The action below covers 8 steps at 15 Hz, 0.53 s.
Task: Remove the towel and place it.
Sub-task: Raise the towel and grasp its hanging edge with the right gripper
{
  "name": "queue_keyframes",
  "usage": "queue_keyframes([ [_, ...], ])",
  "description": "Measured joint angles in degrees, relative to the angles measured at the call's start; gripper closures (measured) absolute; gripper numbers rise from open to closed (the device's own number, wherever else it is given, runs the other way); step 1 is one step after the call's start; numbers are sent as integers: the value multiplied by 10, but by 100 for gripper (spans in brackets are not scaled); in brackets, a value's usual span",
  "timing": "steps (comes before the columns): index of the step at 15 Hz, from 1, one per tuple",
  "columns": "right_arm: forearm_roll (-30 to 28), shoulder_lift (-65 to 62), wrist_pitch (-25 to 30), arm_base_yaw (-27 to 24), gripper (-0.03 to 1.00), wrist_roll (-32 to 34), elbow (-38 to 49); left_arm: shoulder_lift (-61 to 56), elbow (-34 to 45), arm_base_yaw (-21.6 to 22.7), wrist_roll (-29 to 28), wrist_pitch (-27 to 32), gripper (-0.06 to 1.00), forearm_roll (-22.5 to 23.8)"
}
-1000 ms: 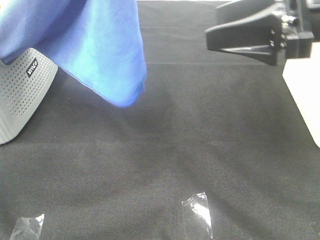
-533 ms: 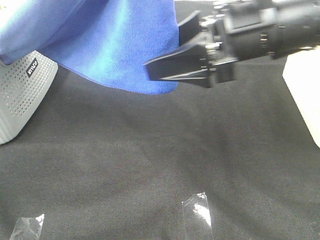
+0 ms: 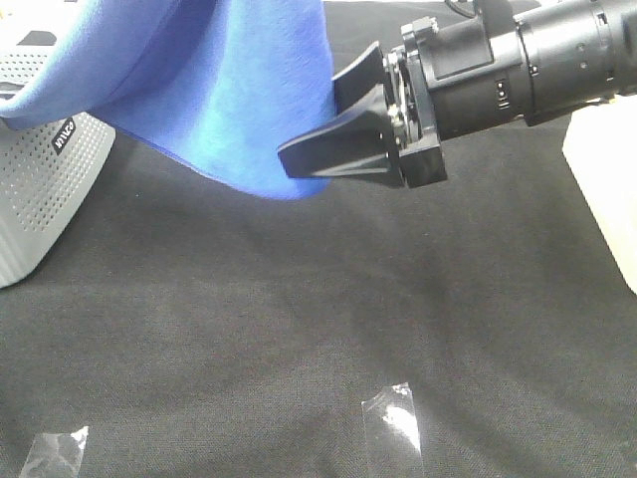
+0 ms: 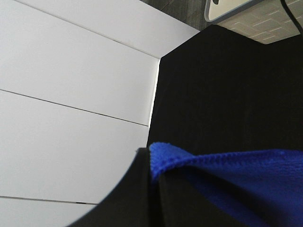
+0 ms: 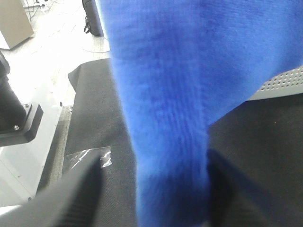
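— Two grippers to account for; did we read them alike?

— We did. The left gripper (image 4: 148, 158) was pressed together on the towel (image 3: 229, 90). In its wrist view we saw the stitched blue hem coming straight out from between the dark fingers (image 4: 128, 198).

— And where did we put the towel itself?

— Up at eleven o'clock in the high view. It hung in the air in a loose fold, with its lowest tip clear of the black table cloth (image 3: 299, 299). Part of it hung in front of the grey perforated box (image 3: 40, 189) at nine o'clock.

— The right gripper (image 3: 317, 124)?

— Spread. It reached in from two o'clock, one finger in front of the fabric and the other behind it. From its own wrist camera we saw the blue fold hanging between the two fingers. We could not tell whether either one touched it.

— Anything else on the cloth?

— Only two strips of clear tape (image 3: 393, 423), at six and seven o'clock, well apart from the towel. A white block (image 3: 607, 189) sat at three o'clock.
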Motion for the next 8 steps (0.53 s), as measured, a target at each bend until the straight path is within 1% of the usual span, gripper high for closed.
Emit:
queue_keyframes([
  [1, -1, 0, -4, 0, 50, 8, 0, 0, 0, 0, -7, 0, 94, 7],
  [2, -1, 0, -10, 0, 65, 13, 0, 0, 0, 0, -10, 1, 94, 8],
  [5, -18, 0, -19, 0, 95, 54, 0, 0, 0, 5, -28, 30, 94, 9],
  [7, -37, 0, -20, 0, 97, 100, 0, 0, 0, 16, -50, 50, 94, 9],
  [8, -40, 0, -28, 0, 97, 140, 0, 0, 0, 21, -60, 60, 94, 9],
])
